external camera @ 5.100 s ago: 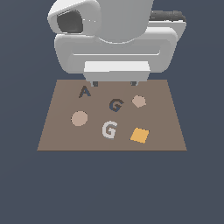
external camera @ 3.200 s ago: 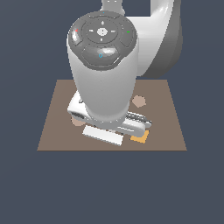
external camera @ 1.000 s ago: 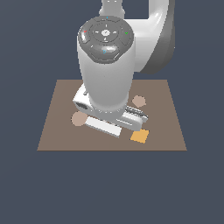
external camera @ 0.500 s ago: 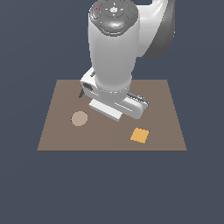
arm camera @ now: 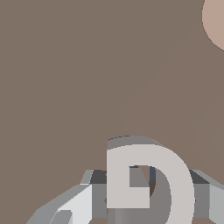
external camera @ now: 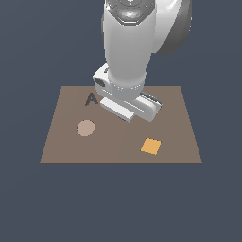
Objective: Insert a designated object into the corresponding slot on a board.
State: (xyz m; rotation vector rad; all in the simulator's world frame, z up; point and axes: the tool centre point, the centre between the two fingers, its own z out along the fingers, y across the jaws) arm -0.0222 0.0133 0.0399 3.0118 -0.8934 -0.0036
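Note:
In the wrist view my gripper (arm camera: 146, 199) is shut on the white G block (arm camera: 146, 179), which sits between the grey fingers (arm camera: 72, 205) just above the brown board (arm camera: 65, 87). A thin dark bluish sliver shows through the G's opening; I cannot tell whether it is the G slot. In the exterior view the arm's hand (external camera: 130, 106) hangs over the middle of the board (external camera: 61, 146) and hides the G block, the fingers and the G-shaped slot.
A dark A-shaped cutout (external camera: 90, 99) lies at the board's far side on the exterior view's left. A tan round disc (external camera: 85, 128) lies below it and also shows in the wrist view (arm camera: 216, 22). An orange square (external camera: 151, 146) lies near the front, at the exterior view's right.
The hand has moved with the G block from the board's front middle toward the far side and the exterior view's right. It now covers the G slot's place and the small tan piece.

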